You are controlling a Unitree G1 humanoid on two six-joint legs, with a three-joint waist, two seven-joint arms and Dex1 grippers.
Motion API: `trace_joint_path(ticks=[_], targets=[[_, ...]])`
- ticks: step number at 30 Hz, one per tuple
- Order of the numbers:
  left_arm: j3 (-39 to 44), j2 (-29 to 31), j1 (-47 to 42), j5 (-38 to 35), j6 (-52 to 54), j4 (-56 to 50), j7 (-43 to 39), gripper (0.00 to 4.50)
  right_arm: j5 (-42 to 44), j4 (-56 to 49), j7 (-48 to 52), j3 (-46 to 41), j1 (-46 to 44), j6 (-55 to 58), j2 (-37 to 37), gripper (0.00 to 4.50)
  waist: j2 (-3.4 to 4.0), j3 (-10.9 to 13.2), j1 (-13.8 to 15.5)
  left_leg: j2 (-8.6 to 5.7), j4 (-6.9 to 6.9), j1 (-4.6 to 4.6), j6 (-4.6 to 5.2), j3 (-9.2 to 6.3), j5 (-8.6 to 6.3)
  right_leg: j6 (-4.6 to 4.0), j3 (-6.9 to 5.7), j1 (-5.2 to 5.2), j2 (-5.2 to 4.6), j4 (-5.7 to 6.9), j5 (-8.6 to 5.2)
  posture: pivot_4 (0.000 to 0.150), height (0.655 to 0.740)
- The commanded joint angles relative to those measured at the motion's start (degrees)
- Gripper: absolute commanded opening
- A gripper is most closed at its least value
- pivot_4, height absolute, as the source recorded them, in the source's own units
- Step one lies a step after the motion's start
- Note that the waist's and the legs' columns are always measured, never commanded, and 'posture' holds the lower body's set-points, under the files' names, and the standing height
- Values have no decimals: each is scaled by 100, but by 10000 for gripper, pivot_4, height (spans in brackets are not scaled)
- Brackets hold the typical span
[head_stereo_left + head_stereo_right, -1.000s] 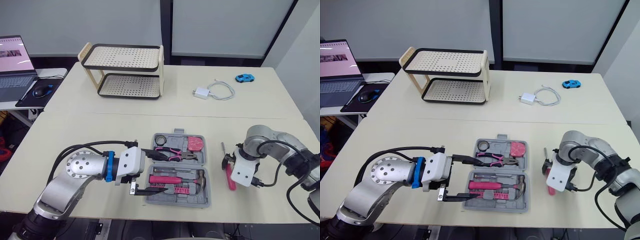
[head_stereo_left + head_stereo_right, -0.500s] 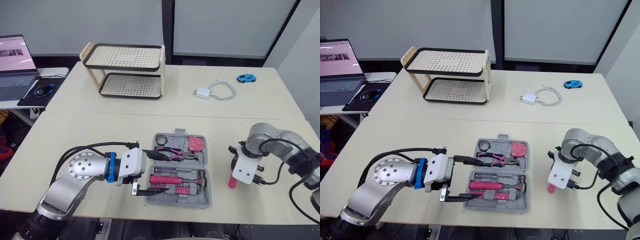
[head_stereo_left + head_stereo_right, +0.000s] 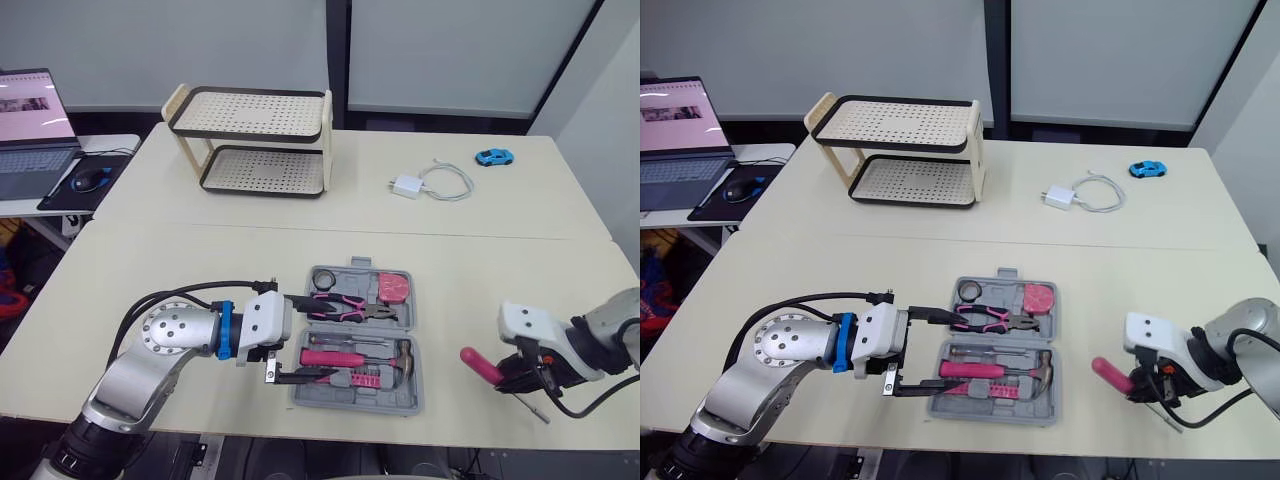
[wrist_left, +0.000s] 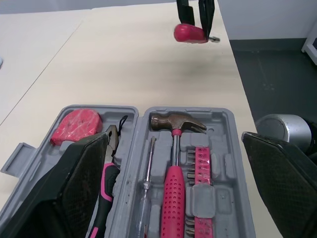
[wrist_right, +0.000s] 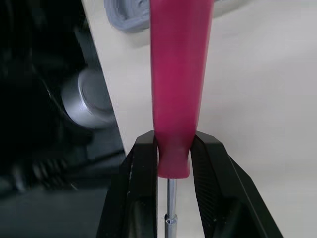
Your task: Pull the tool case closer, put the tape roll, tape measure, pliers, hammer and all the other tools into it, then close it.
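The grey tool case lies open at the lower centre of the head view. It holds 1 hammer, pliers, a tape measure and a tape roll. The left gripper has its 2 fingers spread wide over the case's left end. At lower right, the right gripper pinches a pink-handled screwdriver.

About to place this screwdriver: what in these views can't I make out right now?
- Tip of the screwdriver: in the right wrist view the shaft runs off the edge between the fingers of the right gripper; too small in the head views.
- Free slot in the tool case: too small in the head views; the left wrist view cuts off its near end.
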Motion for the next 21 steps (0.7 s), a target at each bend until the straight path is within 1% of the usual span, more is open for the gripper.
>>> trace_joint_path(ticks=[1,3,5,8,11,16,21], targets=[[-52,-34,-97,-56,-33,-126,-43,45000,366,-17,-814,-493,-262,1944,675,6921,-6,3,3,0,-1,-3,0,-1,0,-2,0,-2,0,-2,1,1500,7350],[-47,-34,-144,-95,14,-146,-64,45000,355,194,-1408,-653,-375,2237,1114,6914,-4,3,21,-1,0,-20,0,-2,0,0,-1,-16,0,-5,3,1500,7350],[-47,-34,-208,-115,45,-147,-81,45000,253,502,-2135,-855,-571,2268,1692,6911,-7,3,34,-4,4,-47,-1,-3,1,4,-1,-38,-2,-4,9,1500,7350],[-73,-46,-277,-118,77,-147,-92,45000,-95,890,-3254,-1098,-956,2268,2501,6907,-5,3,28,-8,2,-49,0,-1,0,6,0,-38,-6,-5,9,1500,7350],[-113,-65,-308,-96,68,-137,-111,45000,-336,1147,-4026,-1138,-1242,2234,2965,6532,0,-1,27,-9,0,-50,0,1,0,5,1,-47,-7,3,9,1500,7350],[-137,-104,-311,-50,17,-96,-119,45000,-412,1362,-4680,-953,-1282,1840,3274,6529,1,-2,29,-9,-3,-56,1,0,0,4,-1,-52,-7,6,9,1500,7350],[-152,-139,-306,-10,-20,-87,-101,45000,-333,1366,-4991,-801,-1158,1494,3423,6529,1,-2,24,-9,0,-54,1,1,0,4,-1,-52,-7,12,10,1500,7350]])
